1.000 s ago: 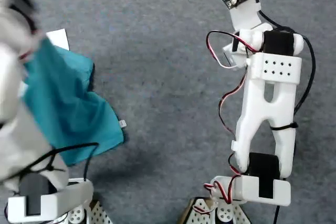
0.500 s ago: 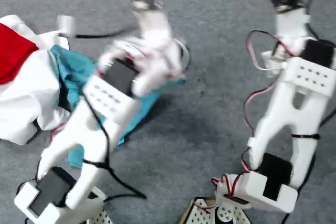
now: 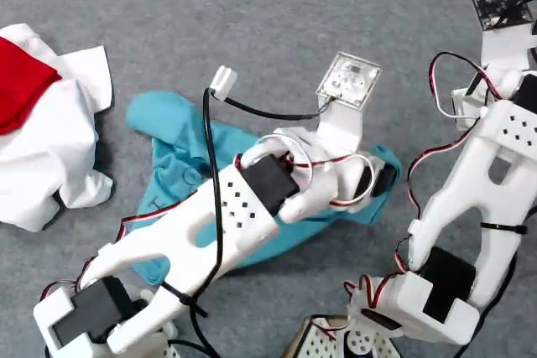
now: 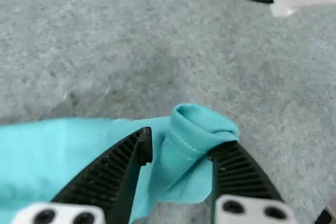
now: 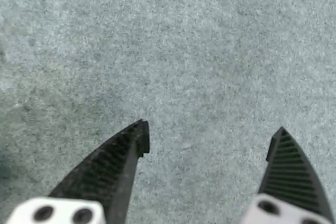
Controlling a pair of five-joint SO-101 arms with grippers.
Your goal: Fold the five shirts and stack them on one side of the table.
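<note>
shirt heap (image 3: 50, 148) left, spread shirt (image 3: 170, 147) centre

No text or number is legible anywhere, a few dark letters on the teal shirt (image 3: 172, 153) excepted.

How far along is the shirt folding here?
Done: nothing looks folded or stacked. In hand: the left gripper holds a bunched edge of the rumpled teal shirt; the right gripper is open over bare table. Left: that shirt, plus the white-and-red heap at the table's edge.
</note>
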